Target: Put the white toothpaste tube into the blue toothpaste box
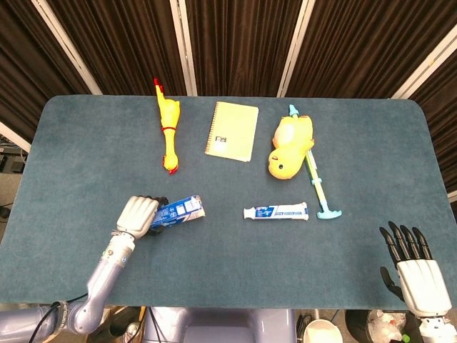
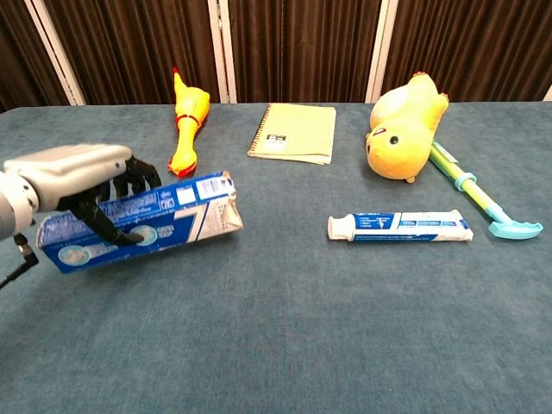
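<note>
- Toothpaste box [image 2: 138,231], gripped by the left robot hand [image 2: 82,177], hung tilted at frame left.
- Right robot hand [image 1: 414,271] lay spread.
- Box might slip, crushing under grip.

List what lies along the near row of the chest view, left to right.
Left hand → blue box → white tube

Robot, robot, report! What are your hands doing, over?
Left hand grips box, open end tilted up. Right hand open, idle at table edge. Tube flat on table, untouched. Nothing between them.
</note>
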Motion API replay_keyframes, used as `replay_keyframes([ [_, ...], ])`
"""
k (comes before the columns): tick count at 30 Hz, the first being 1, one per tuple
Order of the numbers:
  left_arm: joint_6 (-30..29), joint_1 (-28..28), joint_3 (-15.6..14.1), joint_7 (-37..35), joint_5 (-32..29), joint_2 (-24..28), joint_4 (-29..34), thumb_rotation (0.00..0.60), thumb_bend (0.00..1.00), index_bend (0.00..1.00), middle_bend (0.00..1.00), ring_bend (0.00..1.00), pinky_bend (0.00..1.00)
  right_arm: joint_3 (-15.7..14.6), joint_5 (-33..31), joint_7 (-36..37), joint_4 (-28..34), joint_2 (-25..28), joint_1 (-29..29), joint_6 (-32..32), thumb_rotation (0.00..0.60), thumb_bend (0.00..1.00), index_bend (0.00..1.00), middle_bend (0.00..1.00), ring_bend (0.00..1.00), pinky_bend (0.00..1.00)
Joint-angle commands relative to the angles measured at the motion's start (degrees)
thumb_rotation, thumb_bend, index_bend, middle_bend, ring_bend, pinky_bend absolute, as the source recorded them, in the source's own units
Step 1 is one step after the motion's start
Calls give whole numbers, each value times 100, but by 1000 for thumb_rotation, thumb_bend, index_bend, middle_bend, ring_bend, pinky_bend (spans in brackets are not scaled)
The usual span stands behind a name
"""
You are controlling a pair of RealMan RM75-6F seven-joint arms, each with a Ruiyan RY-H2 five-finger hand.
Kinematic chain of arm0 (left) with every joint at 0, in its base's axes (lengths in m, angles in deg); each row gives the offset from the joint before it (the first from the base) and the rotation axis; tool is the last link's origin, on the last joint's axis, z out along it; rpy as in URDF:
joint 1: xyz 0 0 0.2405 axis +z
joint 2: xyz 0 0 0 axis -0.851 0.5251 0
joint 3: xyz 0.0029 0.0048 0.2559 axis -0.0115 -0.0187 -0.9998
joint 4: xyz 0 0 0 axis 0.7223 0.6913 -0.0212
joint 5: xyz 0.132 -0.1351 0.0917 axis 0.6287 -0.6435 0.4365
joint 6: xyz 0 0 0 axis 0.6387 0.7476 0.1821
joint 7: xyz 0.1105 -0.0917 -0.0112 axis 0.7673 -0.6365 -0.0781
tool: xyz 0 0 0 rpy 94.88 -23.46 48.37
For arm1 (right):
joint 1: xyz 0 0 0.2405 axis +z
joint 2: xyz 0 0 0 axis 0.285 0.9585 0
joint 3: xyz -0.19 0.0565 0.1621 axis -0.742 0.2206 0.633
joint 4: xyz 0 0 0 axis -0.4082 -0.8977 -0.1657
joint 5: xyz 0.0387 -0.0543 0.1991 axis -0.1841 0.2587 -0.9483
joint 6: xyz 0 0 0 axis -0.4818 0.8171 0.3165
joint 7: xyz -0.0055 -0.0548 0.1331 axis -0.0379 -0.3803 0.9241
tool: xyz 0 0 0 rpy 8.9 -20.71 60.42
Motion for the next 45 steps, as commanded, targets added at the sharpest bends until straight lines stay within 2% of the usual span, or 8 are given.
replay_keyframes([
  [1, -78, 30, 2, -371, 512, 337, 123, 600, 310, 375, 497, 457, 477, 64, -58, -80, 32, 11, 80, -104, 600, 404, 0, 0, 0, 0],
  [6, -157, 93, -3, -1047, 1287, 986, 232, 600, 310, 377, 500, 457, 477, 263, -127, -524, 270, 5, 536, -712, 600, 404, 0, 0, 0, 0],
  [10, -376, 213, -5, -1526, 1694, 1320, 253, 600, 310, 379, 502, 456, 477, 499, -393, -939, 578, -84, 1035, -1448, 600, 404, 0, 0, 0, 0],
  [15, -653, 321, 6, -1906, 2013, 1485, 272, 600, 311, 380, 502, 456, 477, 897, -955, -1664, 805, -341, 1740, -2400, 600, 404, 10, 60, 30, 31],
  [22, -811, 345, -39, -2140, 2384, 1606, 259, 600, 310, 380, 502, 456, 477, 1253, -2020, -2665, 573, -962, 2535, -3380, 600, 404, 55, 96, 66, 61],
  [31, -764, 340, -78, -2358, 2432, 1650, 164, 600, 311, 377, 501, 456, 477, 1201, -2872, -3393, 36, -1623, 3036, -3765, 600, 405, 79, 98, 67, 61],
  [45, -697, 324, -95, -2462, 2370, 1628, 99, 600, 310, 376, 500, 456, 477, 1026, -3340, -3604, -519, -1963, 3347, -3777, 600, 404, 79, 99, 70, 61],
])
